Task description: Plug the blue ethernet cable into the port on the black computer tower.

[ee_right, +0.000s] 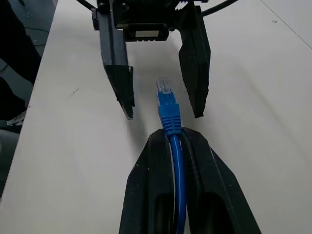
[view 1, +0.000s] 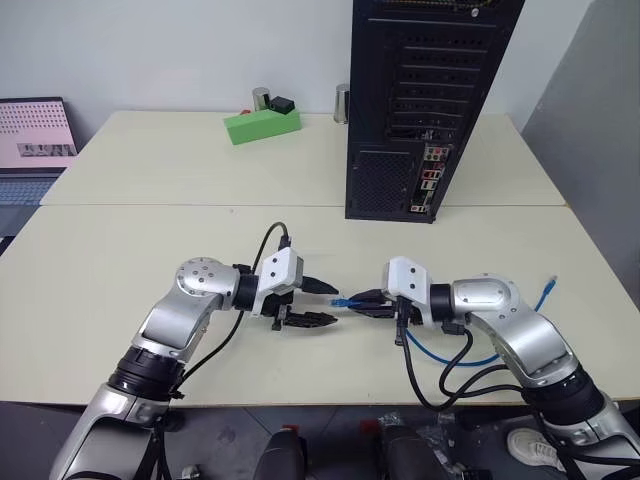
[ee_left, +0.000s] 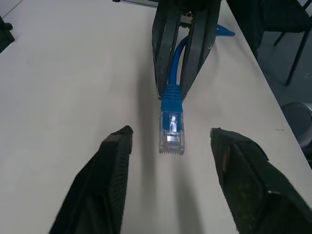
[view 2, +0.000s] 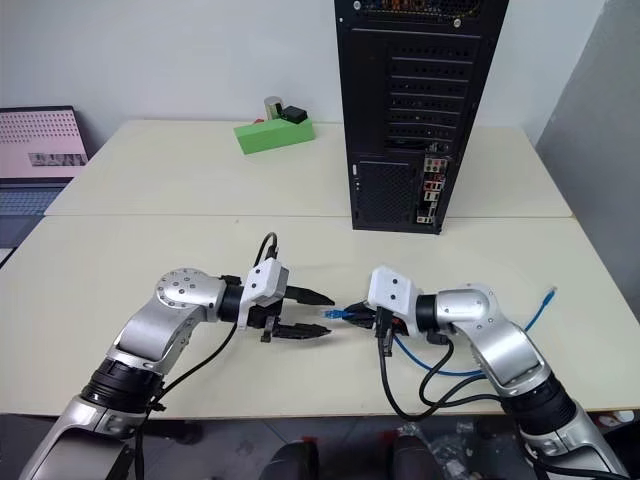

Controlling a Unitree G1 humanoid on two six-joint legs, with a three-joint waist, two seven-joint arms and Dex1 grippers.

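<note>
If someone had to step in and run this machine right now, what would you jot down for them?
Right claw: shut on the blue cable just behind its plug, with the clear tip sticking out towards the other claw.
Left claw: fingers apart on either side of the plug, not touching it.
Both claws hover low over the near table, facing each other.
The rest of the cable trails in a loop by the right arm; its other end lies near the table's right edge.
The black computer tower stands on the far table with its sockets facing us.
Done: cable picked up.
Left: pass it over if intended, carry it to the tower, plug in.
</note>
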